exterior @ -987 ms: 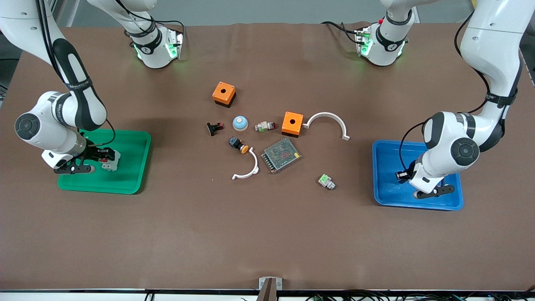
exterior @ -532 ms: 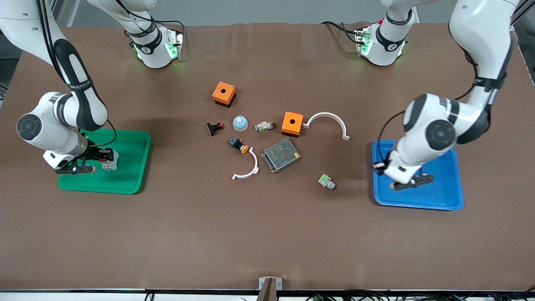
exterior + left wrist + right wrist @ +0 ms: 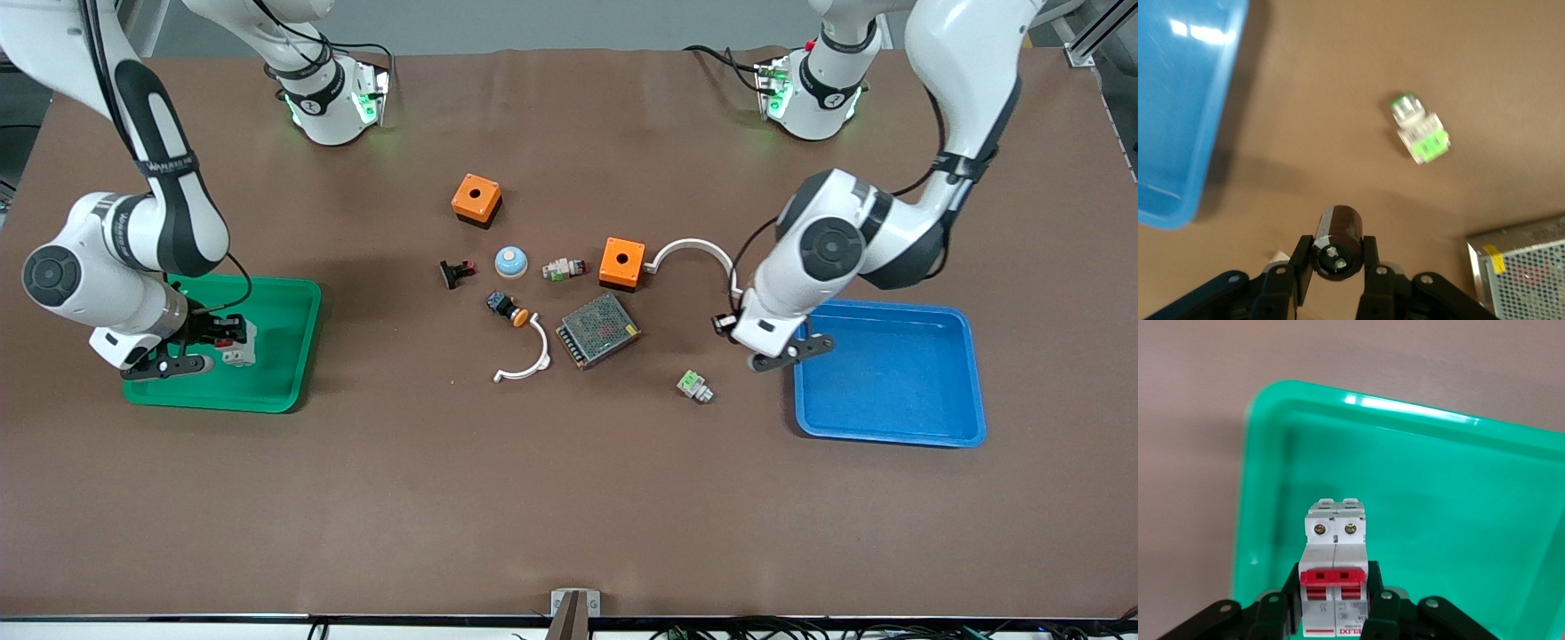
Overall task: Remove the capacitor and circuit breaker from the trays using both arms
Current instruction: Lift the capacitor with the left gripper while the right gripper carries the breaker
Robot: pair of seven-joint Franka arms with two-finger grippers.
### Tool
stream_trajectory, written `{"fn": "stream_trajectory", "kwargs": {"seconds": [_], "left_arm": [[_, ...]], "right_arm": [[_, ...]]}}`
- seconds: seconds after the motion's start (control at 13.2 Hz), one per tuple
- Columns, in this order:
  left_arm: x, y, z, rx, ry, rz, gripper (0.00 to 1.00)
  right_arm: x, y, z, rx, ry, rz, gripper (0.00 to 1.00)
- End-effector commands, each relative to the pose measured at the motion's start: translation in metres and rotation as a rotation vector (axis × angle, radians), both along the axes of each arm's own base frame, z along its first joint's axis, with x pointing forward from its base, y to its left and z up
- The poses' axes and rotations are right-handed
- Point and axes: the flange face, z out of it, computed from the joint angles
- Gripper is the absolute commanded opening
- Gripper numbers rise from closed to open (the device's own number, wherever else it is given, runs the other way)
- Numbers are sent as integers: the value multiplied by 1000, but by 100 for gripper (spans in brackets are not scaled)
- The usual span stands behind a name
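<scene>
The left gripper (image 3: pixel 1338 283) pinches the capacitor (image 3: pixel 1337 243) over bare table beside the blue tray (image 3: pixel 889 427). The right gripper (image 3: pixel 1336 613) clamps the circuit breaker (image 3: pixel 1335 570) over the green tray (image 3: pixel 284 373). Next, I think: put the capacitor down and lift the breaker clear.

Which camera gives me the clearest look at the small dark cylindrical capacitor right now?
The left wrist view: the small dark cylindrical capacitor fills the foreground, clamped in the left end effector. The front view shows only the left arm's hand covering it; the right wrist view doesn't show it.
</scene>
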Motion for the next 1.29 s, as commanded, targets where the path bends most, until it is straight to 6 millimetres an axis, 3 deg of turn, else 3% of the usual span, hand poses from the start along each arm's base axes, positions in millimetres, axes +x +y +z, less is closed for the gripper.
{"fn": "stream_trajectory", "kwargs": {"seconds": [0.0, 0.38, 0.61, 0.91, 1.06, 1.22], "left_arm": [[-10, -19, -10, 12, 7, 7, 0], [-25, -41, -34, -4, 30, 7, 0], [-29, -41, -49, -11, 46, 12, 0], [-32, -42, -74, -39, 61, 20, 3], [-34, -43, -83, -39, 77, 19, 10], [-33, -42, -92, -32, 83, 8, 23]], "right_arm": [[5, 66, 35, -17, 18, -53, 8], [-6, 214, 42, 43, 12, -185, 8], [-6, 284, 17, 24, 13, -205, 8], [5, 323, -21, 19, -18, -215, 9], [6, 334, -38, 3, -8, -244, 9], [7, 339, -48, 8, -26, -240, 9]]}}
